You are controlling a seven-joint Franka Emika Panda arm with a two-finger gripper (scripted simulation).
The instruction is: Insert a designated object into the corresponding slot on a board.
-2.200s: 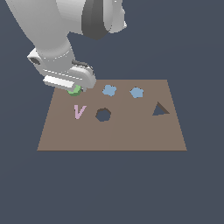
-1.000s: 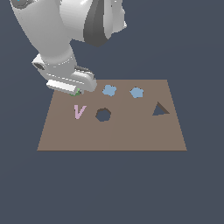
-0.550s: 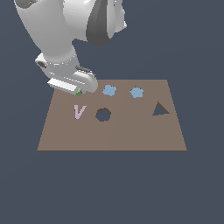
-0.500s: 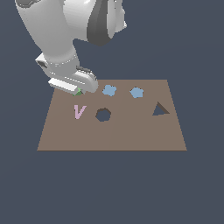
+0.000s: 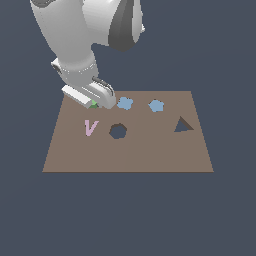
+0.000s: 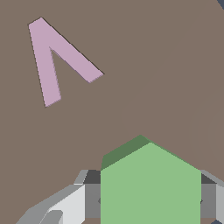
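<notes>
The green hexagonal block [image 5: 93, 104] sits at the far edge of the brown board [image 5: 150, 152], towards the exterior view's left, mostly hidden under my hand. My gripper [image 5: 95, 102] is down over it. In the wrist view the block [image 6: 151, 183] fills the gap of the gripper [image 6: 151, 199], and a dark finger pad [image 6: 92, 199] lies against its side, so the gripper is shut on it. The dark hexagonal slot [image 5: 117, 131] lies nearer the camera, to the exterior view's right of the block.
A pink letter V [image 5: 90, 127] lies beside the slot and also shows in the wrist view [image 6: 54, 61]. A blue flower-shaped piece and a blue pentagon lie along the far edge. A dark triangular cutout [image 5: 183, 125] is at the exterior view's right.
Since 2.2 s ago my hand has turned and carried the green block a little to the exterior view's right. Over the last second it has moved that way and turned.
</notes>
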